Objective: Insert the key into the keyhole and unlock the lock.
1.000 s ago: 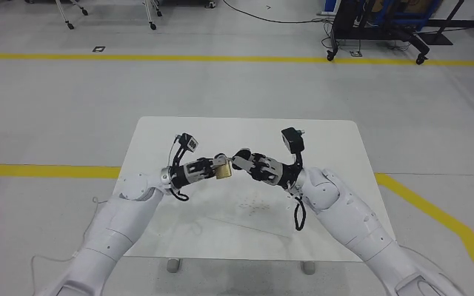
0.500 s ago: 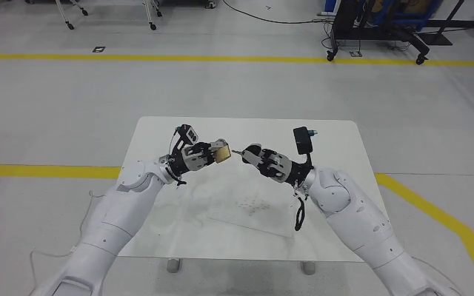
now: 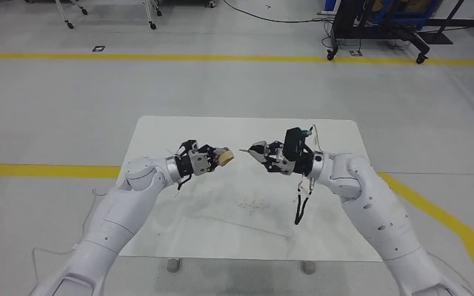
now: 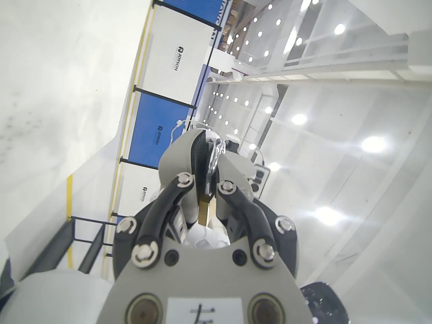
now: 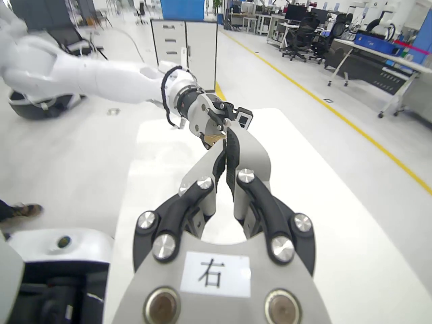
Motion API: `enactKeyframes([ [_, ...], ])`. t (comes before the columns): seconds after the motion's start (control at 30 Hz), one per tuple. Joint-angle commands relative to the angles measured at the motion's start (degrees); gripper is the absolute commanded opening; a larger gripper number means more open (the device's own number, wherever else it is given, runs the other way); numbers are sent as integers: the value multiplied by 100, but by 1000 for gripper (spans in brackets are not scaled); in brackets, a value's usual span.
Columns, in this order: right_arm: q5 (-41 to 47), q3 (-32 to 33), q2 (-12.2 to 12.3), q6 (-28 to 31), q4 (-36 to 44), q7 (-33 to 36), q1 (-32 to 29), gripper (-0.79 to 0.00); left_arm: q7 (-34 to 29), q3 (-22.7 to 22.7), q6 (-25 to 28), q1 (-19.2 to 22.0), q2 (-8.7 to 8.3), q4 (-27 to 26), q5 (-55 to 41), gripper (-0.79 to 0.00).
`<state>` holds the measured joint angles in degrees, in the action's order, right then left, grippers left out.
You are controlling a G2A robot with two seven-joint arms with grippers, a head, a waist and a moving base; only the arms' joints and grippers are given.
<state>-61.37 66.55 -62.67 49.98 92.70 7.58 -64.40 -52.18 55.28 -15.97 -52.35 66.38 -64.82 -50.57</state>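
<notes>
The left gripper (image 3: 216, 156) and the right gripper (image 3: 256, 151) face each other above the middle of the white counter (image 3: 222, 229), a little toward its far edge. The left fingers pinch a small brass lock (image 3: 224, 155), whose body juts out past the fingertips toward the right. The right fingers are pressed together on a thin key (image 3: 243, 151), and its tip points left at the lock. Lock and key are near each other but apart, with a narrow open gap between them, and both are held clear of the counter top.

In the right wrist view the brass of the lock shows just beyond the closed right fingers. In the left wrist view brass shows low in the slot between the left fingers; how the lock sits in them I cannot tell.

A broad stretch of counter lies open on the near side of both grippers, and a narrower strip lies between them and the far edge. The left and right edges are well apart from the fingertips. A black cable (image 3: 299, 207) hangs in a loop under the right forearm, over the counter. Beyond the edges is grey floor (image 3: 237, 81) with a yellow line (image 3: 59, 171) running left to right.
</notes>
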Motion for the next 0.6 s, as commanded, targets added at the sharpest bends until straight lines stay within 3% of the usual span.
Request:
enactKeyframes([
  [0.0, -1154, 67, 42, -244, 442, -165, -207, -785, -58, -77, -124, 37, 45, 53, -130, -785],
  [0.13, -2586, 87, 121, -485, 1115, -287, -513, -785, -245, -176, 8, 137, 122, 297, -232, -785],
  [0.43, -2681, 112, 128, -567, 1170, -315, -562, -785, -300, -174, 136, 158, 141, 374, -277, -785],
  [0.57, -3574, -277, 126, -543, 1466, -140, -491, -785, -36, -115, 170, 41, 144, 149, -279, -785],
])
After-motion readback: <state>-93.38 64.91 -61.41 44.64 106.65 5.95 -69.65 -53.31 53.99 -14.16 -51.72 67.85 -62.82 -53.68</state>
